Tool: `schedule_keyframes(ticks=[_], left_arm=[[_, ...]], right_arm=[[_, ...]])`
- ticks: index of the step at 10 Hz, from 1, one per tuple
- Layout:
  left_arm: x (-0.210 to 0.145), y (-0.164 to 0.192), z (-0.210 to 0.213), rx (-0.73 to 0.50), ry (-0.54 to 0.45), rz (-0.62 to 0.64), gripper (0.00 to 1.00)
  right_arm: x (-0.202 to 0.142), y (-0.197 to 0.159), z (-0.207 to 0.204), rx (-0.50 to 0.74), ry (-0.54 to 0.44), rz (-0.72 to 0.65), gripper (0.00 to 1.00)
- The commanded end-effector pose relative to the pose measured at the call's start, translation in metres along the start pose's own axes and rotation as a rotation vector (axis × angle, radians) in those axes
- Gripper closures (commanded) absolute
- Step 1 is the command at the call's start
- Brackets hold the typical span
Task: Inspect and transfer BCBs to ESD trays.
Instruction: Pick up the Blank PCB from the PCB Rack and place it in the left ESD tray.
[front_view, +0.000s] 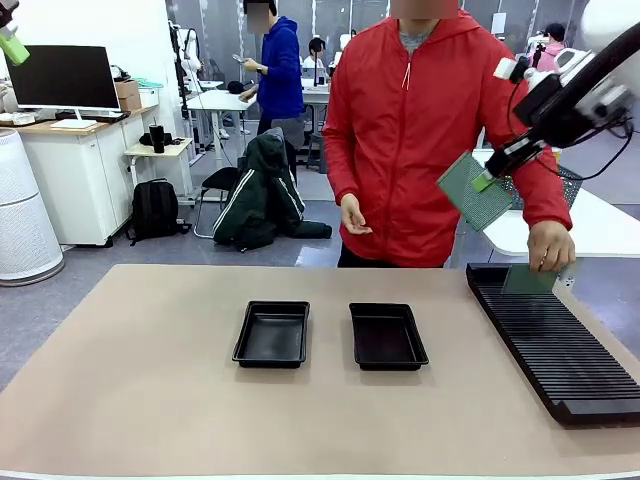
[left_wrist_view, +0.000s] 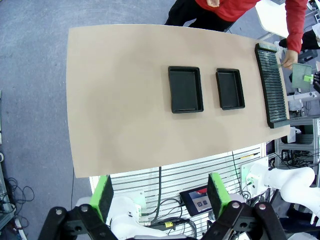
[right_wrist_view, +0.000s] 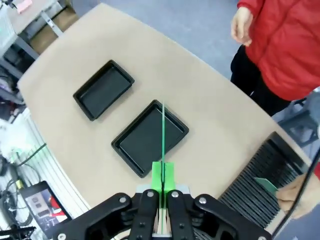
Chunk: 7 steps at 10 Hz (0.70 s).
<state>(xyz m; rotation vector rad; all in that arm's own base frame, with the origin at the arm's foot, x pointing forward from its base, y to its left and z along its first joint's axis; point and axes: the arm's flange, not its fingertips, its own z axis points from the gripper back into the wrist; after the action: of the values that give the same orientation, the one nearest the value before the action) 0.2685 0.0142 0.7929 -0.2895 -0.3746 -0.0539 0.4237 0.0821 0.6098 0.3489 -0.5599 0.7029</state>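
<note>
The right end effector (front_view: 484, 181) is clamped on one edge of a green circuit board (front_view: 468, 196), held in the air at the upper right of the front frame, well above the tabletop (front_view: 150, 400). The board looks thin, light and stiff, with faces full of small holes and no parts mounted. I judge its bare edges the place to hold, gently and without flexing it. The left end effector (left_wrist_view: 160, 200) gapes wide with nothing between its pads.

The black tray left of centre (front_view: 273, 335) and its neighbour (front_view: 387, 338) lie empty. At the right, a person's hand (front_view: 552, 245) holds another board (front_view: 528, 279) at the ribbed rack (front_view: 570, 350).

The front view shows the held board's broad face. The right wrist view shows it edge-on, a thin green line over the nearer tray. The left wrist view lays out the whole tabletop from above.
</note>
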Motion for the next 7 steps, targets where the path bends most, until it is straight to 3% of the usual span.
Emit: schedule_keyframes(ticks=[1, 4, 7], left_arm=[[-0.002, 0.000, -0.001, 0.000, -0.002, 0.001, 0.00], [-0.002, 0.000, -0.001, 0.000, -0.002, 0.001, 0.00], [-0.002, 0.000, -0.001, 0.000, -0.002, 0.001, 0.00]], right_arm=[[-0.017, 0.027, -0.002, 0.000, 0.094, 0.041, 0.98], [-0.083, 0.113, 0.057, 0.072, 0.262, 0.049, 0.98], [-0.120, 0.141, 0.081, 0.049, 0.288, 0.007, 0.98]])
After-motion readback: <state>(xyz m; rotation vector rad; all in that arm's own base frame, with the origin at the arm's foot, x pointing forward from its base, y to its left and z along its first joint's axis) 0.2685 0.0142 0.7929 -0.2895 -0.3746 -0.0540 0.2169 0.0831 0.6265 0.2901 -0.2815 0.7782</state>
